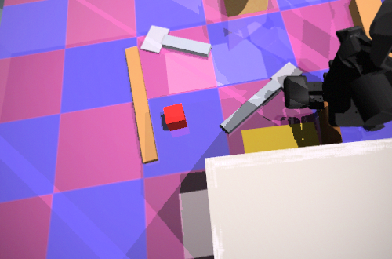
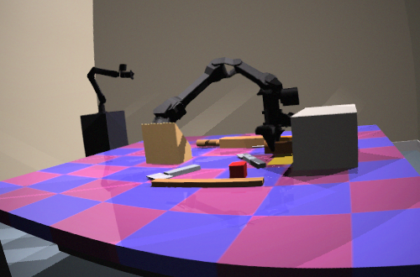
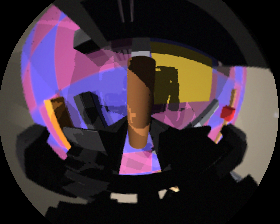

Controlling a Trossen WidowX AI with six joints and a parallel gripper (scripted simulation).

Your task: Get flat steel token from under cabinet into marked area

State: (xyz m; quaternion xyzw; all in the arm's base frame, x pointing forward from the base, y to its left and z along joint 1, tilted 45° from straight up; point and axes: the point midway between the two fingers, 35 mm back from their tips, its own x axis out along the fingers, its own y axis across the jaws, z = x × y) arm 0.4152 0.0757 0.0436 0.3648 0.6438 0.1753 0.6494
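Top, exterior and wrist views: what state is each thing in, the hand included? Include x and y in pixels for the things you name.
Hand (image 1: 322, 100) (image 2: 272, 148) (image 3: 138, 118): shut on the brown handle.
Brown handle (image 1: 331, 131) (image 2: 278, 147) (image 3: 140, 100): held.
Cabinet (image 1: 298, 200) (image 2: 325, 140) (image 3: 172, 20): standing upright.
Yellow area (image 1: 270, 137) (image 2: 280, 160) (image 3: 192, 82): partly shadowed.
Red cube (image 1: 175, 116) (image 2: 238, 169) (image 3: 228, 113): resting on the table.
Orange strip (image 1: 141, 106) (image 2: 207, 182) (image 3: 233, 96): lying flat.
T-shaped grey tool (image 1: 186, 45) (image 2: 182, 170): lying down, not held.
Other grey tool (image 1: 255, 98) (image 2: 254, 160) (image 3: 205, 114): same.
Token: not seen, cannot tell.

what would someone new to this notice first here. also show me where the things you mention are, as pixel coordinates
A bright red cube (image 1: 175, 116) (image 2: 238, 169) (image 3: 228, 113) stands out on the pink and blue checked table, beside a long orange strip (image 1: 141, 106) (image 2: 207, 182). Next comes the big pale cabinet (image 1: 302, 200) (image 2: 325, 143), with the black gripper (image 3: 138, 118) at its front, shut on a brown rounded handle (image 3: 140, 95).
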